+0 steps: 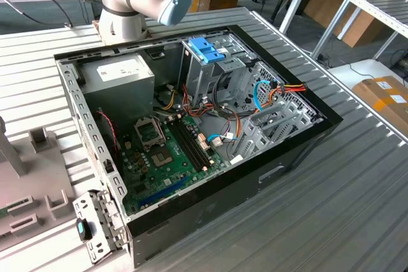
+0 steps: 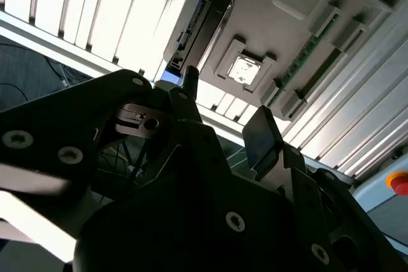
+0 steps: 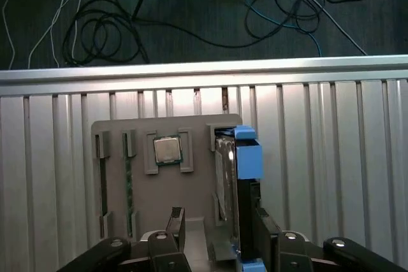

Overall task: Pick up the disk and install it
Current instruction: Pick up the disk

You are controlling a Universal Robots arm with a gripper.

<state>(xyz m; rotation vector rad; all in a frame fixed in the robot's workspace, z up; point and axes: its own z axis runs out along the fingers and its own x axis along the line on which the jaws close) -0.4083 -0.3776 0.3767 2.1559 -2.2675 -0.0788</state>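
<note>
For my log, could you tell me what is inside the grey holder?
The holder holds the disk on edge, a square chip and a thin green strip; the open gripper straddles the disk and covers its near end.

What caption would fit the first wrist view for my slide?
Open fingers hover over the disk, which stands on edge in a grey holder.

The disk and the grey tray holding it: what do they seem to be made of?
On the disk, the body looks like grey metal with a dull sheen; the edge frame looks like smooth light-blue plastic. For the grey tray, probably matte plastic: one flat colour, no shine, though painted metal cannot be excluded.
</note>
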